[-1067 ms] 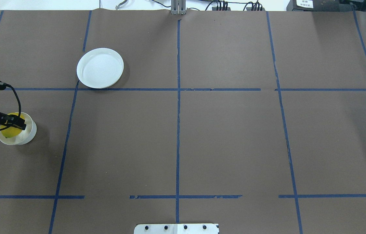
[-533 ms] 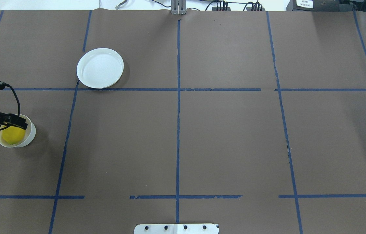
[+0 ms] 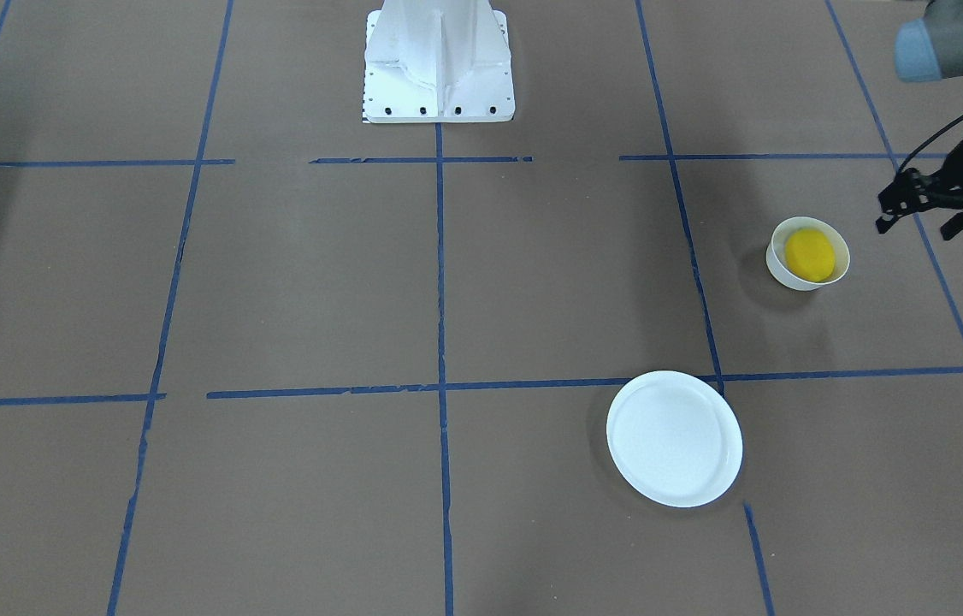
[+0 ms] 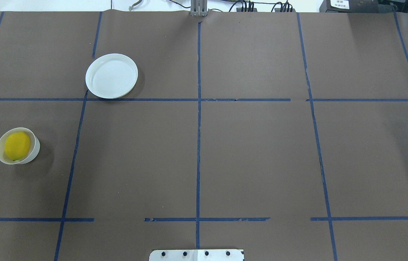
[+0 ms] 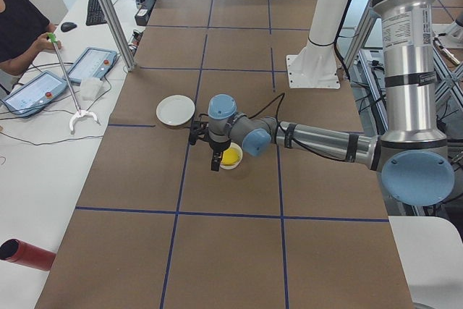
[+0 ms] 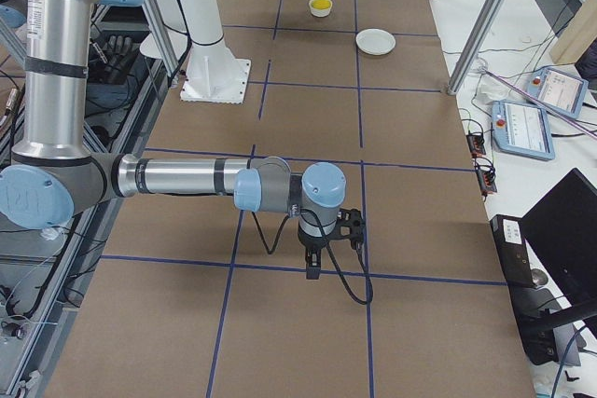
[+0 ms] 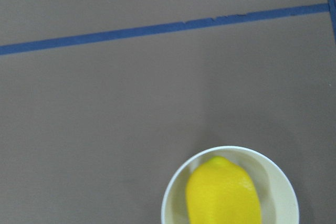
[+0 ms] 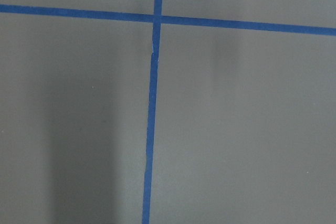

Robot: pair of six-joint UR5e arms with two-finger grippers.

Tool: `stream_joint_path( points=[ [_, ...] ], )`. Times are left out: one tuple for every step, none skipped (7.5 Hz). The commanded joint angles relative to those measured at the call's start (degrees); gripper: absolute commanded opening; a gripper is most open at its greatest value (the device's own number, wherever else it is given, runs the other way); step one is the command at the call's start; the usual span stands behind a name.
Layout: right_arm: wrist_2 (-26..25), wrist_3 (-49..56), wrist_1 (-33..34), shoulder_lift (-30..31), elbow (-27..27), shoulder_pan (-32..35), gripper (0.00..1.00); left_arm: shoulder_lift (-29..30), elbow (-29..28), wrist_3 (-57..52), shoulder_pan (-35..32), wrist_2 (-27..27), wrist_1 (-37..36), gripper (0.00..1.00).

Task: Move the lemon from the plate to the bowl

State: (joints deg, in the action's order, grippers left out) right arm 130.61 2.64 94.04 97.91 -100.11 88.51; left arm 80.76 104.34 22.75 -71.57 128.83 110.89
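The job looks done to me: the lemon (image 3: 809,254) lies inside the bowl (image 3: 779,272), filling most of it, and the plate (image 3: 674,438) sits with nothing on it, well apart on the surface (image 3: 533,282). I judge nothing is left but to pull clear. My left pincer (image 3: 916,224) hangs near the bowl, on the side away from the plate, fingers spread and holding nothing, touching neither bowl nor lemon. My right pincer (image 6: 313,267) is well away; whether it is apart or together I cannot tell.
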Motion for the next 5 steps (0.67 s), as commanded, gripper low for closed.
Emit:
stream_joint_path(
  points=[
    [0.0, 0.0, 0.0, 0.0, 0.0, 0.0, 1.0, 0.4, -3.0, -19.0, -16.8, 0.3, -8.2, 1.0],
    [0.0, 0.0, 0.0, 0.0, 0.0, 0.0, 1.0, 2.4, -6.9, -28.5, -22.1, 0.4, -12.2, 1.0],
    [0.0, 0.0, 0.0, 0.0, 0.0, 0.0, 1.0, 5.0, -8.1, -32.9, -26.1, 0.5, -17.5, 1.0],
    [0.0, 0.0, 0.0, 0.0, 0.0, 0.0, 1.0, 6.1, -8.0, -33.7, -26.9, 1.3, -22.8, 1.0],
    [0.0, 0.0, 0.0, 0.0, 0.0, 0.0, 1.0, 2.6, -8.2, -33.3, -27.0, 5.6, -22.6, 1.0]
  ],
)
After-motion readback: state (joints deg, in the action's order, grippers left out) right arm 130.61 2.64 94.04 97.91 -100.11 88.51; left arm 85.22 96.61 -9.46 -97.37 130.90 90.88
